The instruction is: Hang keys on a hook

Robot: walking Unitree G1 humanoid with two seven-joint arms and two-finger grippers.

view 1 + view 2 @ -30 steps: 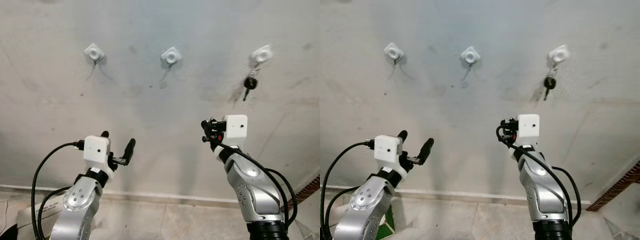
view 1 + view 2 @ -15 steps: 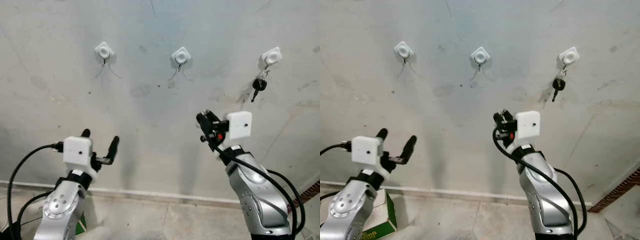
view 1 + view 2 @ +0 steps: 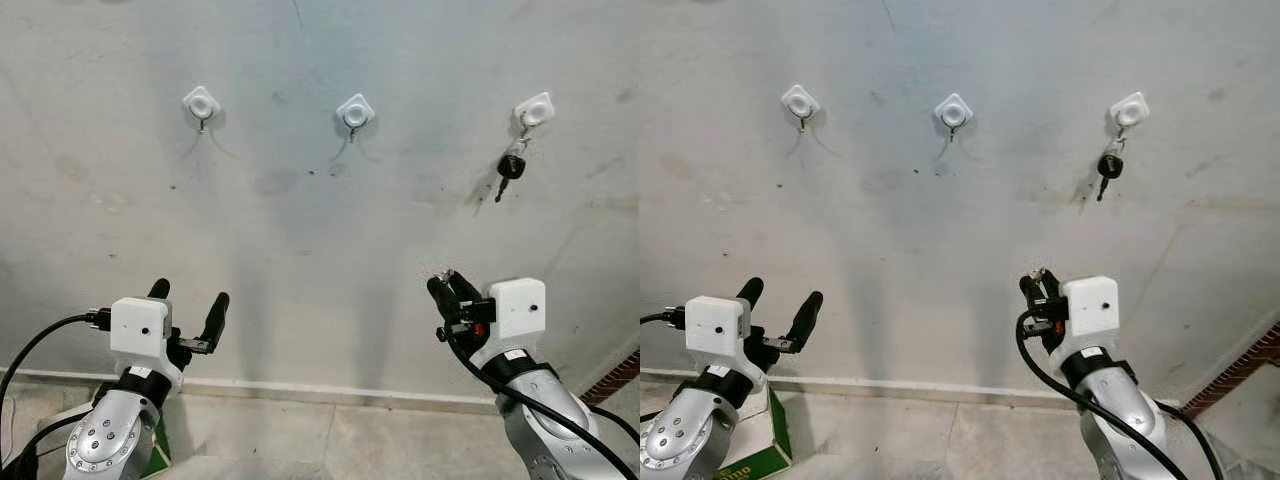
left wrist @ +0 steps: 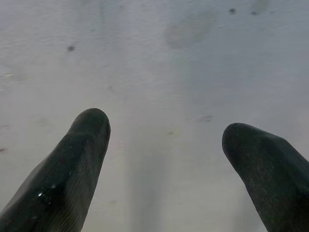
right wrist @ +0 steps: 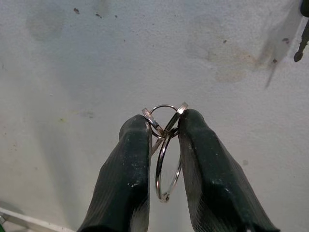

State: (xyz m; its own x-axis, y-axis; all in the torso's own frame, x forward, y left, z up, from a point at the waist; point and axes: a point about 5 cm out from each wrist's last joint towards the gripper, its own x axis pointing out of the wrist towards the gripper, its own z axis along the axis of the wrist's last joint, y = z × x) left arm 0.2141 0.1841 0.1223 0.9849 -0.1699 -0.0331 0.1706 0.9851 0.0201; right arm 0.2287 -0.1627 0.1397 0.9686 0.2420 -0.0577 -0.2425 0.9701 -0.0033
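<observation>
Key rings [image 5: 163,145] — pinched, right gripper [image 5: 164,126]

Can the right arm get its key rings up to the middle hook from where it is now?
Probably yes. The right gripper pinches the key rings below the wall's middle hook, with only bare wall between; it must rise and shift left.

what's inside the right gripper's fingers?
The right gripper is shut on linked metal key rings, their tops poking past the fingertips and one loop hanging between the fingers. Any key on them is hidden by the fingers.
</observation>
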